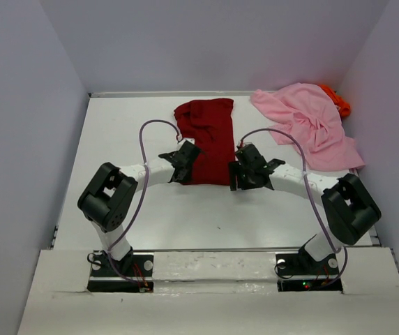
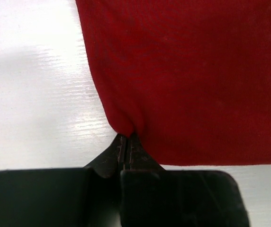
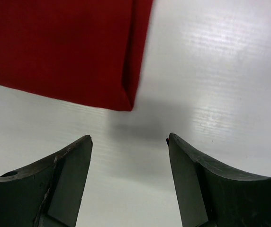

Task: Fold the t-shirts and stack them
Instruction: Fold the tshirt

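The left jaws are clamped on the near left corner of the dark red t-shirt; the right jaws stand apart, empty, just short of its near right corner. That shirt lies mid-counter, seemingly part-folded; the light pink t-shirt and the bright orange t-shirt sit crumpled far right, nothing stacked

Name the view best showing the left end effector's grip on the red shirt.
Left wrist: the left end effector pinches the red shirt close up. Top external shows mere contact; right wrist, only another corner.
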Available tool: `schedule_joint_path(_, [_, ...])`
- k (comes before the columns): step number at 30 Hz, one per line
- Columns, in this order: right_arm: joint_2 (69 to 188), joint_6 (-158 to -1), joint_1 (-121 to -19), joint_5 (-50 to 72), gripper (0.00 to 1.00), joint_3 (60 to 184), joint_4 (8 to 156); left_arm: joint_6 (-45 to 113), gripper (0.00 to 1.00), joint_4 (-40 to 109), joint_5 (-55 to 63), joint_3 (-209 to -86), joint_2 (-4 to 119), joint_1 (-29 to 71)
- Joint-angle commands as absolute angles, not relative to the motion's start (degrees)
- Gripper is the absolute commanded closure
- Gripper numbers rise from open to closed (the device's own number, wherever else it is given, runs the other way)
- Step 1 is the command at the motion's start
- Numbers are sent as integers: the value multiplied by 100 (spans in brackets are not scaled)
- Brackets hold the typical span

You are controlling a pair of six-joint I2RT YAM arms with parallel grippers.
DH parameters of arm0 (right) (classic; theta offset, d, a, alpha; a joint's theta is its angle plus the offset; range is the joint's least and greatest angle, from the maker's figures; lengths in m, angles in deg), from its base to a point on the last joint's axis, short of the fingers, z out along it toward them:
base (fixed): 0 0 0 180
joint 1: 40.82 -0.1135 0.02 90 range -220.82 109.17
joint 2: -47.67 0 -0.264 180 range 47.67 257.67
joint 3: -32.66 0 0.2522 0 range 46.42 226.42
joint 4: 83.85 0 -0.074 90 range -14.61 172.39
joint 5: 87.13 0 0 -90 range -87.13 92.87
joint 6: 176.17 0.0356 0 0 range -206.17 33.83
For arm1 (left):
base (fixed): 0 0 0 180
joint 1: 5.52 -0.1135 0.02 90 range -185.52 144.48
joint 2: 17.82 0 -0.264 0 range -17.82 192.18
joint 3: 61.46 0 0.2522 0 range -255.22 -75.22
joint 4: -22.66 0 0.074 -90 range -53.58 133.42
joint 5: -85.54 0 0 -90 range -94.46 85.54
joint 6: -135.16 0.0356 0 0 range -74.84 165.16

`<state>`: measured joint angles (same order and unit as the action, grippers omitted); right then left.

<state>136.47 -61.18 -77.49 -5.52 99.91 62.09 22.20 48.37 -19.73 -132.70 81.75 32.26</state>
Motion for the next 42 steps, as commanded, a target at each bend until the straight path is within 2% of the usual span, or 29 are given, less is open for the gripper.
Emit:
schedule_joint_path(1, [13776,-5954,-7704,-417,29,9722,6472,2249,100,5532,-1659,-13253,8211,3280])
schedule_joint_path(21, [14110,-5962,-7704,-126,30,9783,6885,2275,100,5628,-1659,-13376,8149,3280])
schedule_joint_path(34, [15085,-5989,-7704,-12,32,10451,7061,2275,100,5611,-1633,-13394,8071,3307])
schedule_joint_path(35, [15103,-5980,-7704,40,34,10469,7070,2293,100,5620,-1667,-13402,8079,3307])
schedule_joint_path(39, [15094,-5963,-7704,67,61,10452,7087,2310,100,5664,-1764,-13437,8132,3307])
schedule_joint_path(40, [15086,-5963,-7704,58,73,10434,7087,2319,100,5664,-1764,-13446,8158,3307])
schedule_joint_path(41, [15077,-5971,-7704,41,81,10425,7061,2310,100,5664,-1764,-13438,8167,3307])
schedule_joint_path(42, [15068,-5980,-7704,23,98,10416,7052,2319,100,5629,-1756,-13438,8184,3307])
